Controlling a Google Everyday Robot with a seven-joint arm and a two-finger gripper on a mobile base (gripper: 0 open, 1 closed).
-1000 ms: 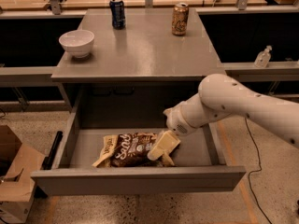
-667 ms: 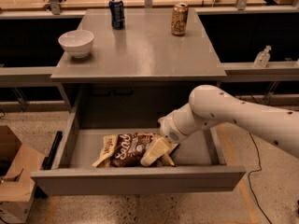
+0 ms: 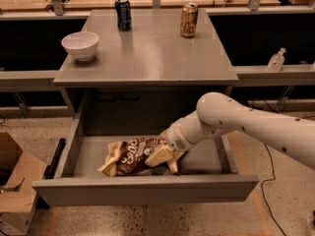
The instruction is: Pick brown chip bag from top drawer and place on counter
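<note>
The brown chip bag lies crumpled in the open top drawer, left of its middle, white lettering up. My gripper is down inside the drawer at the bag's right end, touching or overlapping it and hiding that end. The white arm reaches in from the right. The grey counter is directly above the drawer.
On the counter stand a white bowl at the left, a blue can and a gold-tan can at the back. A cardboard box sits on the floor at the left. A small bottle stands on the right shelf.
My gripper has moved left and lower in the drawer, from over the bag's right end to right on it. The bag has stayed in place.
</note>
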